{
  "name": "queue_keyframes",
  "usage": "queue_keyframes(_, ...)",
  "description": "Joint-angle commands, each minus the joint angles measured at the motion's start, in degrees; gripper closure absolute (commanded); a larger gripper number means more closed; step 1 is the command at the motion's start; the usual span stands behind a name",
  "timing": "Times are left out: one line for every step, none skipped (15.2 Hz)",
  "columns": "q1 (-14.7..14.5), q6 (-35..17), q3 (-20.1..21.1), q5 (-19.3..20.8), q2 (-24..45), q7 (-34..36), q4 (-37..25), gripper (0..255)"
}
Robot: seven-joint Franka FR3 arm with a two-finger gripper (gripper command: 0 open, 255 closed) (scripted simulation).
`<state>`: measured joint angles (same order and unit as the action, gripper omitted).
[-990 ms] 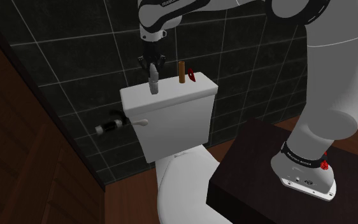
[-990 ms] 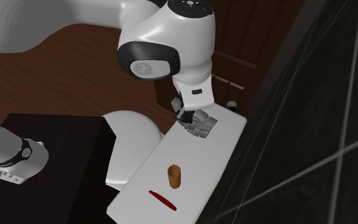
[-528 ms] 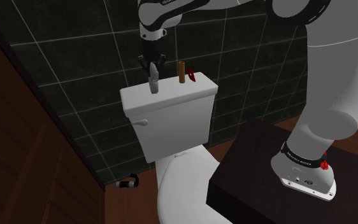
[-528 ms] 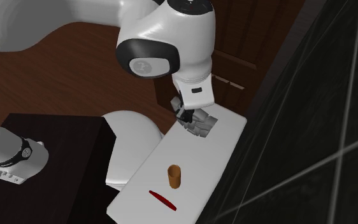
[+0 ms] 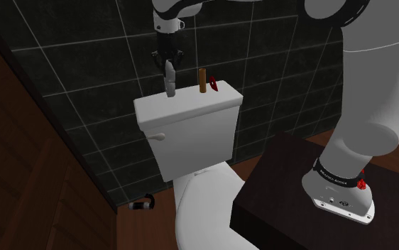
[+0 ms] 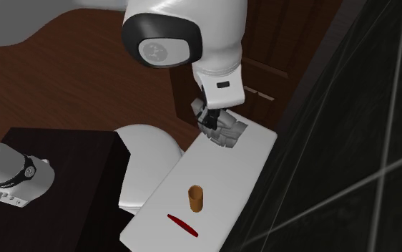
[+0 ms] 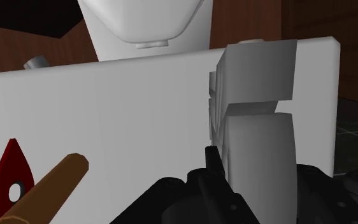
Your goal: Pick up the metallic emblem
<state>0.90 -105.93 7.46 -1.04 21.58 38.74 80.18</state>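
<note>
The emblem (image 5: 169, 84) is a pale grey blocky piece hanging upright just above the white toilet tank lid (image 5: 191, 108). My black gripper (image 5: 168, 67) is shut on its top end. In the second exterior view the gripper (image 6: 210, 123) clasps the emblem (image 6: 228, 130) over the far end of the lid (image 6: 214, 179). In the wrist view the emblem (image 7: 254, 121) sits between the fingers (image 7: 213, 160), with the lid (image 7: 107, 108) behind it.
A brown cylinder (image 5: 202, 80) and a red drop-shaped piece (image 5: 212, 87) stand on the lid's other end, also seen from the wrist as the cylinder (image 7: 47, 191) and the red piece (image 7: 9, 175). The toilet bowl (image 5: 198, 206) is below. A small dark object (image 5: 143, 204) lies on the floor. My stand (image 5: 312, 206) is at the lower right.
The gripper has risen a little with the emblem, lifting it off the lid. The small dark object dropped from beside the tank to the floor and now rests there.
</note>
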Motion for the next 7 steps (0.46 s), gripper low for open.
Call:
queue_keyframes(0.0,1.6,0.0,0.0,0.1,0.0,-1.7,255)
queue_keyframes(0.0,2.4,0.0,0.0,0.1,0.1,-2.5,255)
queue_keyframes(0.0,3.2,0.0,0.0,0.2,0.1,-3.4,255)
queue_keyframes(-0.1,4.0,0.0,0.1,0.3,0.1,-4.3,255)
queue_keyframes(-0.1,4.8,0.0,0.1,0.4,0.2,-5.2,255)
queue_keyframes(-0.1,5.0,0.0,0.1,0.4,0.2,-5.4,255)
queue_keyframes(-0.1,5.0,0.0,0.1,0.4,0.2,-5.4,255)
